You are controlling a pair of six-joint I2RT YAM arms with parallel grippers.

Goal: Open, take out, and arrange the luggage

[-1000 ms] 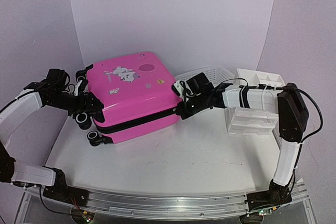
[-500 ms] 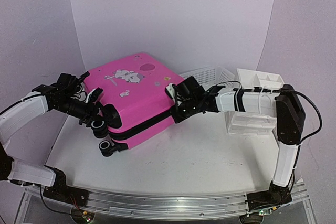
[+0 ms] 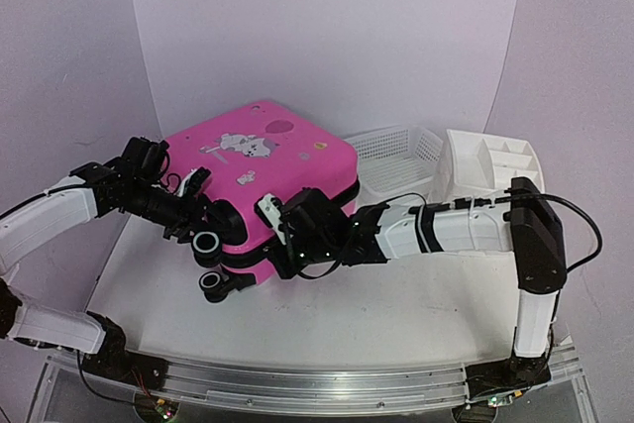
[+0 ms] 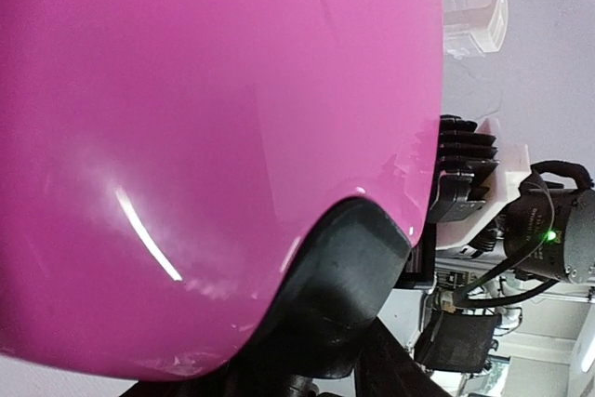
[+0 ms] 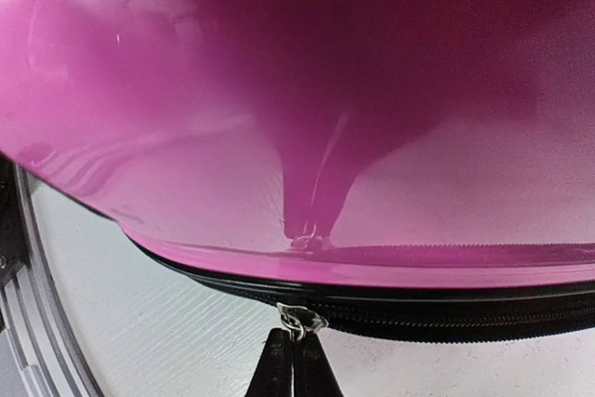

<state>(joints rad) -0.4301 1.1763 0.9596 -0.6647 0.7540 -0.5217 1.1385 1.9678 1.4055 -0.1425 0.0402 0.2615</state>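
Right tool: the right tool (image 5: 286, 337) is clenched, its two dark fingertips pinched together on the small metal zipper pull (image 5: 299, 320).
Key relation: the zipper (image 5: 446, 309) lies just above the fingertips and runs sideways across the wrist view, so I judge the next pull must follow that line and not lift away from it.
Left tool: the left tool (image 3: 190, 203) sits against the wheel corner. I cannot tell whether it is grasping or only bracing.
Nearer arm: the right arm owns the seam; the left is nearer the wheels (image 3: 207, 243).
Luggage: the luggage (image 3: 267, 160) lies flat and closed at the left-centre of the surface (image 3: 396, 314), set diagonally, with its long near side facing the arms.
Shell: glossy, hard, hot pink with rounded corners, white cartoon print and small stickers.
Trim: a black toothed zipper band and black rubbery wheels.
Beyond: a white mesh basket (image 3: 396, 151) and a white drawer organizer (image 3: 490, 160) stand to the right, near the case.
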